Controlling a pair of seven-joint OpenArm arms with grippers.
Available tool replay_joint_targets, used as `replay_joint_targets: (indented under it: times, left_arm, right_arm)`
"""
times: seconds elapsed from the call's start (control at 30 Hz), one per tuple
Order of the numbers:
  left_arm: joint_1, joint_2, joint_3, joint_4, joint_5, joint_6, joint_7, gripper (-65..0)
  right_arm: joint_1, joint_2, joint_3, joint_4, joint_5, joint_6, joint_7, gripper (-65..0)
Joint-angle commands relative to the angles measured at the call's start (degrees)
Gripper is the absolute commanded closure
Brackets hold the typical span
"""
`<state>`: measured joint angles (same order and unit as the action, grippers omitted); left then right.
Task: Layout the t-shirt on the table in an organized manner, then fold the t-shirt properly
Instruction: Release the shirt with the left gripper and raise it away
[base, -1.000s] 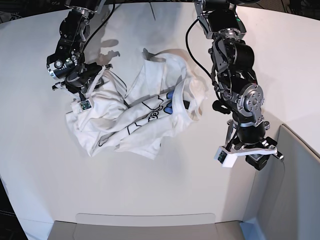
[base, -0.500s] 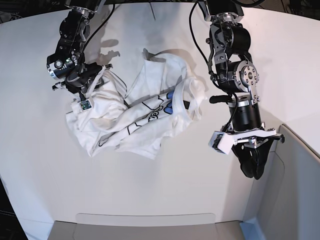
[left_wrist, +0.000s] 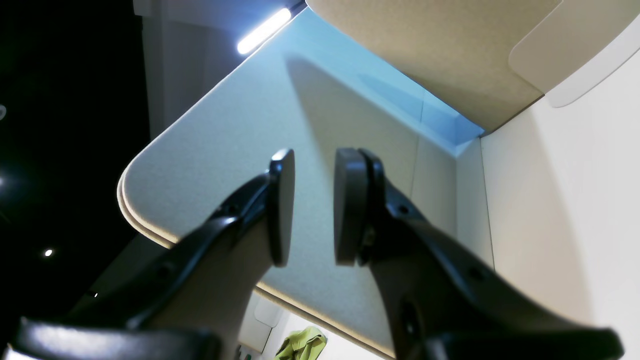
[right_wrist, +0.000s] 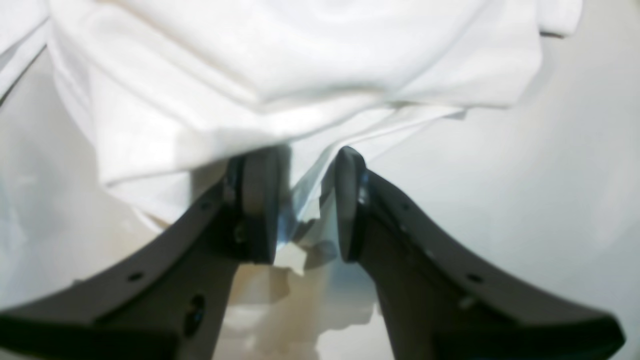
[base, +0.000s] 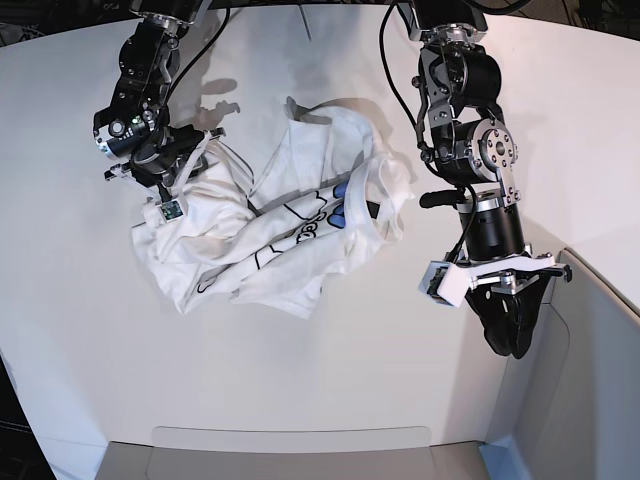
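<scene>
The white t-shirt (base: 290, 235) lies crumpled in a heap on the table (base: 330, 370), left of centre, with its black-outline and blue print (base: 325, 220) showing among the folds. My right gripper (base: 160, 170) sits at the heap's upper left edge. In the right wrist view, the right gripper (right_wrist: 305, 205) has a fold of the t-shirt (right_wrist: 300, 65) loose between its parted pads. My left gripper (base: 507, 335) hangs off to the right of the shirt, pointing sideways and clear of it. In the left wrist view, the left gripper (left_wrist: 314, 200) stands open with nothing between its pads.
A light grey panel (base: 590, 380) rises at the table's right edge, just beside the left gripper, and another (base: 290, 455) runs along the front edge. The left wrist view faces that grey panel (left_wrist: 325, 100); a green cloth (left_wrist: 302, 345) shows beyond it.
The left arm swung its wrist round, so its gripper now points sideways beside the right panel. The right arm and the shirt have not moved.
</scene>
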<state>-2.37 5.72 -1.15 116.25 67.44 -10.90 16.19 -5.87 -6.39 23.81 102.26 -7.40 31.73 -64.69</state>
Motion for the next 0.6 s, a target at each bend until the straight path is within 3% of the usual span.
replay_joint_targets:
  times: [0.0, 0.2, 0.3, 0.57]
  left_arm:
    - [-0.93, 0.13, -0.04, 0.9, 0.21, 1.27, -1.02, -13.3]
    - [-1.19, 0.75, -0.13, 0.9, -0.14, 1.27, -0.49, -13.3]
    - [-1.54, 2.5, -0.13, 0.9, -3.22, 1.01, 3.9, -13.3]
    - [-8.93, 2.59, -0.13, 0.98, -16.05, 0.65, 27.02, -13.3]
  right_arm:
    - [0.37, 0.02, -0.03, 0.56, -0.21, 0.23, -0.5, -19.7]
    - [0.37, 0.02, -0.03, 0.56, -0.21, 0.23, -0.5, -19.7]
    - [0.37, 0.02, -0.03, 0.56, -0.21, 0.23, -0.5, -19.7]
    - [0.37, 0.02, 0.05, 0.64, -0.21, 0.23, -0.5, -19.7]
